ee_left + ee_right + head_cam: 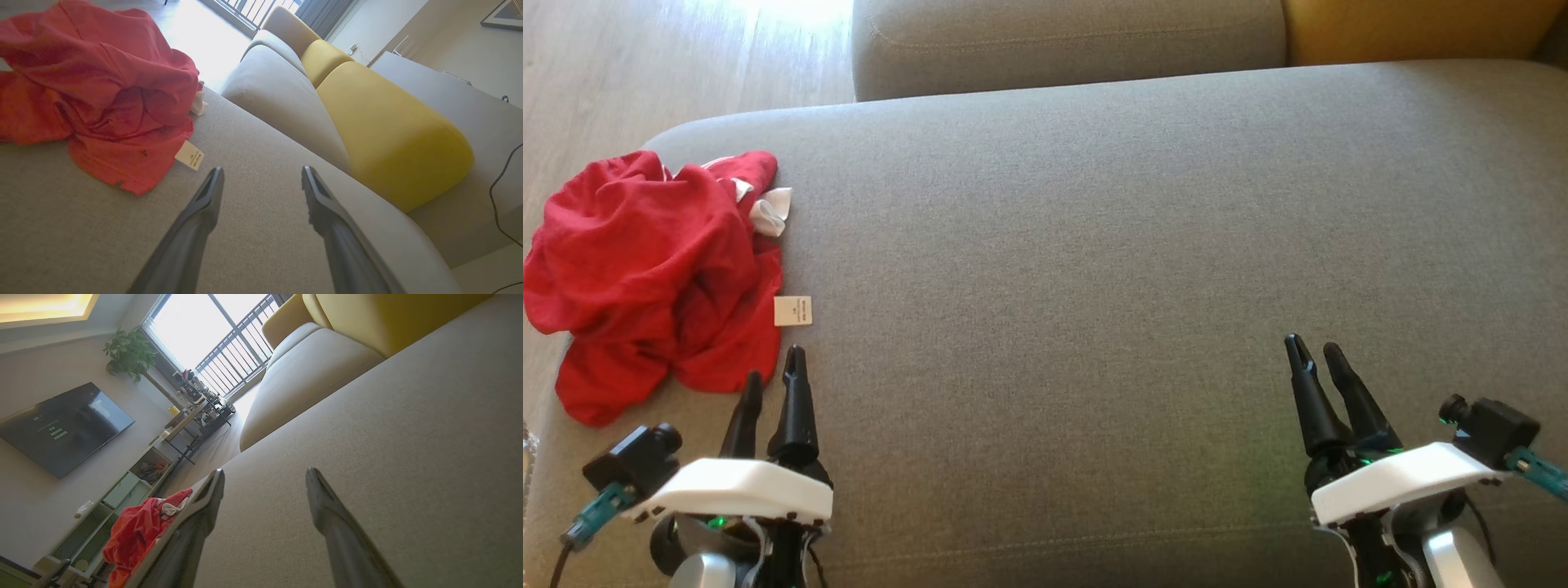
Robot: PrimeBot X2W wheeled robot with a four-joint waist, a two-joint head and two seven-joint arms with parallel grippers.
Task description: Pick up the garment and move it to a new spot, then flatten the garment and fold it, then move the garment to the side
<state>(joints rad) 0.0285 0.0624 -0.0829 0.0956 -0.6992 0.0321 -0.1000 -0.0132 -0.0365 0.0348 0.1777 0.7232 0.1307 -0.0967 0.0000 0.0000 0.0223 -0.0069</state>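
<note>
The garment (654,269) is red and lies crumpled in a heap at the far left end of the grey sofa seat (1094,269), part of it hanging over the left edge. A white label (793,311) sticks out at its right side. My left gripper (772,380) hovers open just in front of the heap's near right corner, empty. In the left wrist view the garment (98,90) lies up and to the left of the open fingers (204,204). My right gripper (1311,351) stands open and empty at the lower right, far from the cloth. The garment (139,531) shows small in the right wrist view.
A second grey cushion (1062,41) and a yellow cushion (1413,28) lie beyond the seat. Wooden floor (670,65) runs past the sofa's left end. A wall television (61,428) and a low shelf unit (118,498) stand across the room.
</note>
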